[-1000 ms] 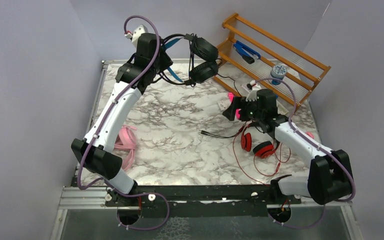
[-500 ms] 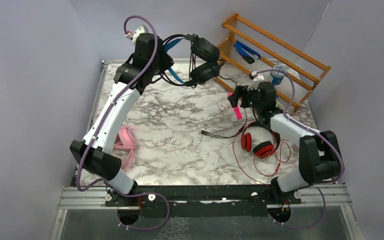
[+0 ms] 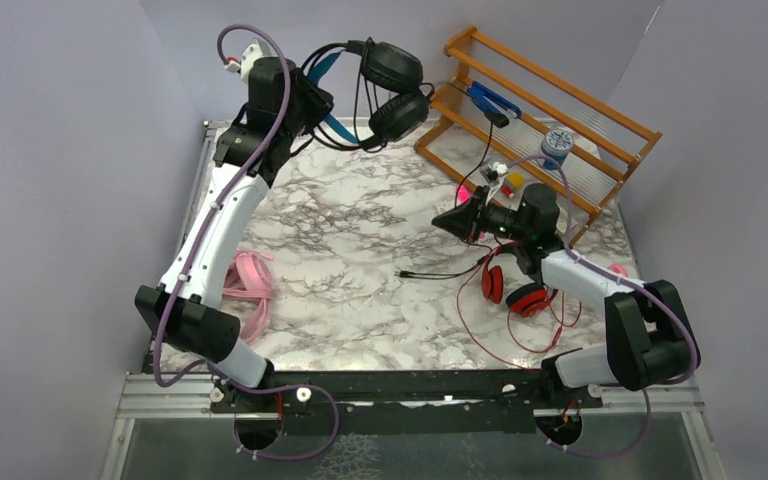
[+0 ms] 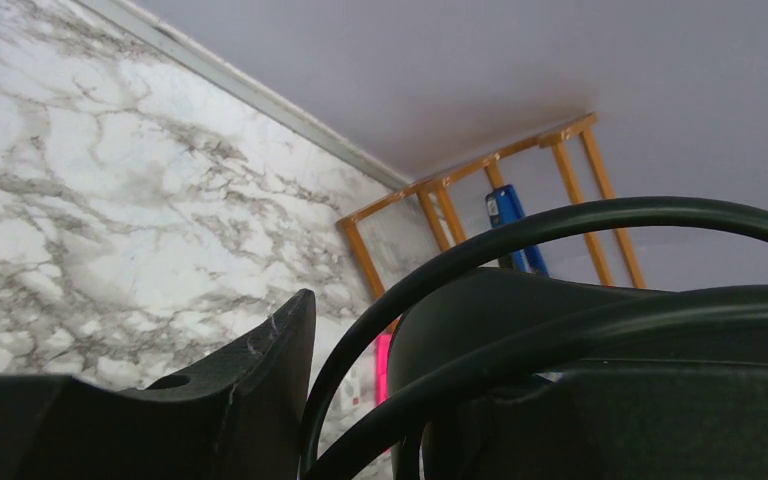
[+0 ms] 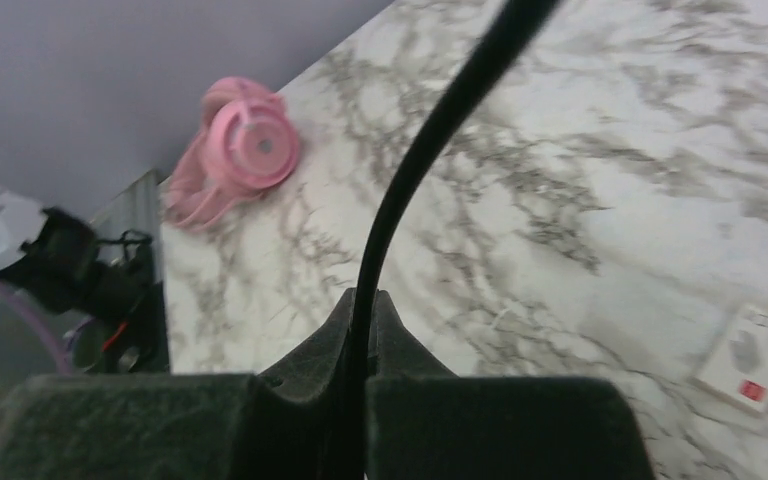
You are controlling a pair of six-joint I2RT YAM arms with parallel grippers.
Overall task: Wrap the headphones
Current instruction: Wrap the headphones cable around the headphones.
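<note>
Both grips partly hidden from above.
I see left gripper point(image 3: 322, 100) grasping black headset point(image 3: 392, 68) near rack point(image 3: 550, 100); right gripper point(image 3: 452, 220) clenched on cable point(image 5: 450, 112).

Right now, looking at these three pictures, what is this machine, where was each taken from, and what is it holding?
Two robot arms are bolted to a marble table. The wide picture looks down from above; the other two come from cameras on each wrist. The left gripper holds a black headset with a blue band in the air. The right gripper is shut on a thin black cable, apparently that headset's. On the table lie a pink headset and a red headset; a wooden rack stands at the back.
</note>
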